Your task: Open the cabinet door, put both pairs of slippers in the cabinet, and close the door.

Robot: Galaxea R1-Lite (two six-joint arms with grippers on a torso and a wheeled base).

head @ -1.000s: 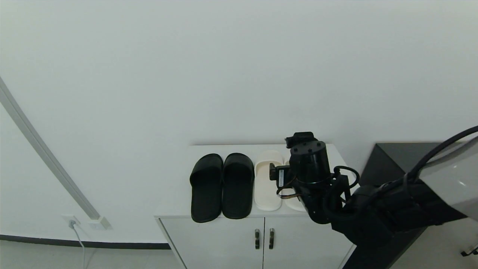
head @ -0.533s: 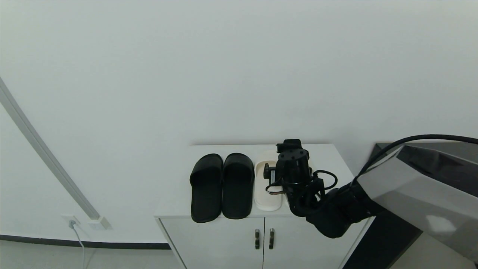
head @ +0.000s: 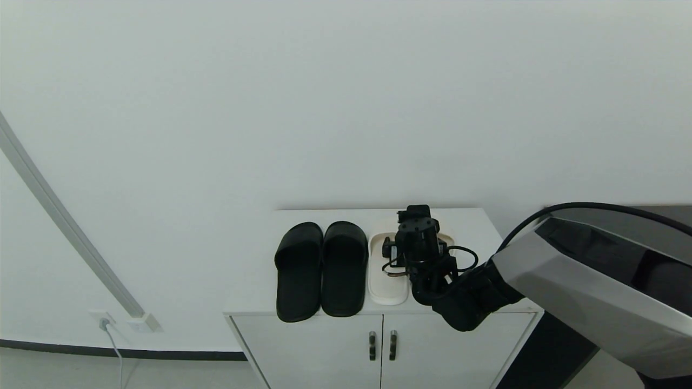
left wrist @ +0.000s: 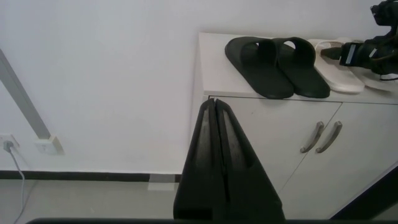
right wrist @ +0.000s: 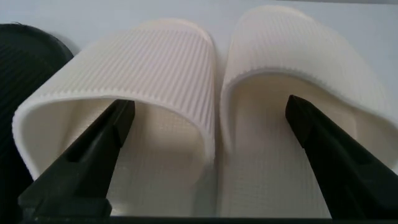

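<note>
Cabinet point(head: 303, 351), seen from the room: a low white unit against the wall, both doors shut, with its two upright handles point(head: 372, 346) side by side at the centre seam.

Cabinet top, the surface point(head: 476, 227): both pairs of slippers lie here, toes toward the wall and heels toward the cabinet's front edge.

(a) Black slippers point(head: 344, 267) — above the left door, the two touching along their inner sides, heels reaching the front edge.

(b) Cream slippers point(head: 386, 275) — above the right door, starting just beside the black pair. The half of this pair farther from the black slippers is largely hidden behind the right arm. From the right wrist, the two ribbed straps point(right wrist: 161, 74) stand close together, nearly touching.

Right claw point(right wrist: 208, 168): low over the cabinet top at the strap openings of the cream pair, aimed toward the wall. Its fingers point(right wrist: 81, 168) are spread wide — one in front of each slipper's opening. It grips nothing; whether the tips touch the insoles cannot be told.

Left claw point(left wrist: 215, 109): out in front of the cabinet, off its corner on the black slippers' side and above the level of the top. Its fingers are pressed together on nothing.

Wall beside the cabinet: a socket point(head: 102, 320) low down, with a cord hanging from it.
</note>
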